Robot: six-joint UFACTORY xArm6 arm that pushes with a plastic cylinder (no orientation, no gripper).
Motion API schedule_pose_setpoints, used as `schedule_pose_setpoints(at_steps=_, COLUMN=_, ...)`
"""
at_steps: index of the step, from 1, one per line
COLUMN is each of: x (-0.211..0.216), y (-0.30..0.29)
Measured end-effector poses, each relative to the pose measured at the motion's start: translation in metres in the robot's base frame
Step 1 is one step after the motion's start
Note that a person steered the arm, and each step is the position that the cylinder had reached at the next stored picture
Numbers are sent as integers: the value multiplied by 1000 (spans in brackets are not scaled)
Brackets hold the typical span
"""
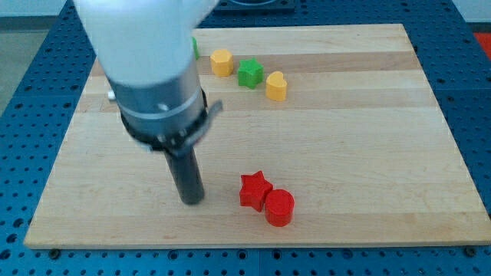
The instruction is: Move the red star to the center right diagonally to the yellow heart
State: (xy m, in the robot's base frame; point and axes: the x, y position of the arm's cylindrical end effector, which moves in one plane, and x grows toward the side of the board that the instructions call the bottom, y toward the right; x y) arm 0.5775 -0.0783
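Note:
The red star (254, 189) lies near the view's bottom centre, touching a red cylinder (279, 207) at its lower right. The yellow heart (276, 86) sits near the view's top centre. My tip (192, 200) rests on the board to the left of the red star, with a clear gap between them. The arm's large body covers the view's upper left.
A green star (249, 73) and a yellow hexagonal block (222, 62) lie left of the heart in a slanting row. A bit of a green block (195, 47) shows beside the arm. The wooden board (368, 153) sits on a blue perforated table.

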Motion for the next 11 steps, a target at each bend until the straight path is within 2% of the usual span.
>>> schedule_pose_setpoints(at_steps=1, x=7, y=41)
schedule_pose_setpoints(at_steps=4, x=-41, y=146)
schedule_pose_setpoints(at_steps=5, x=-35, y=176)
schedule_pose_setpoints(at_steps=6, x=-57, y=152)
schedule_pose_setpoints(at_steps=8, x=-42, y=87)
schedule_pose_setpoints(at_steps=9, x=-72, y=92)
schedule_pose_setpoints(at_steps=11, x=-104, y=144)
